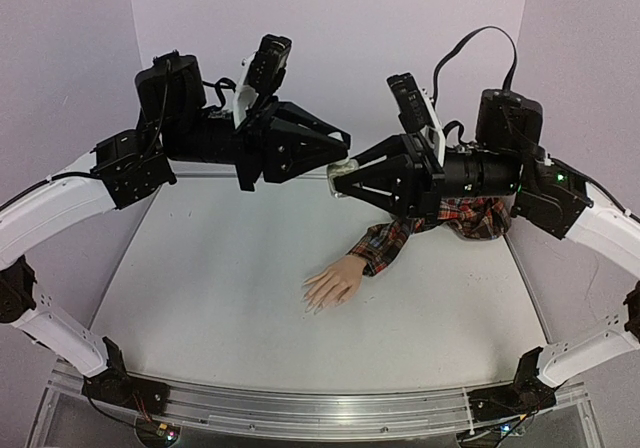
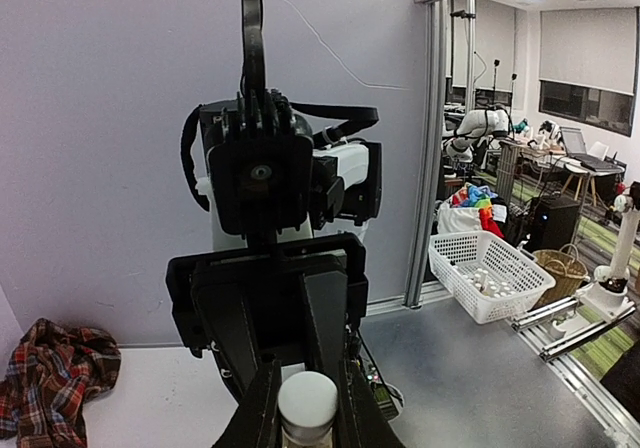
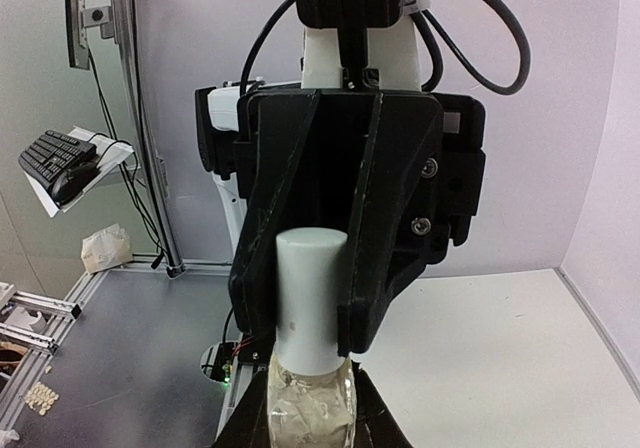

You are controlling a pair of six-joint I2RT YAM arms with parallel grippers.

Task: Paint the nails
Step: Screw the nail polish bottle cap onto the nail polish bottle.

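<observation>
The nails (image 1: pixel 314 302) of the mannequin hand (image 1: pixel 335 282) are seen flat on the table (image 1: pixel 200 298), well below the small clear bottle (image 1: pixel 345 172), which is clamped in mid-air by the right gripper (image 1: pixel 338 184), its white cap (image 3: pixel 310 288) being pinched by the left gripper (image 1: pixel 345 146), while the plaid sleeve (image 1: pixel 400 236) is overhung by the right arm.

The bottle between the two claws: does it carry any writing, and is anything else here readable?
No readable text anywhere.
On the bottle and its cap: no lettering shows.
On the keyboard: key marks too small to read.
</observation>
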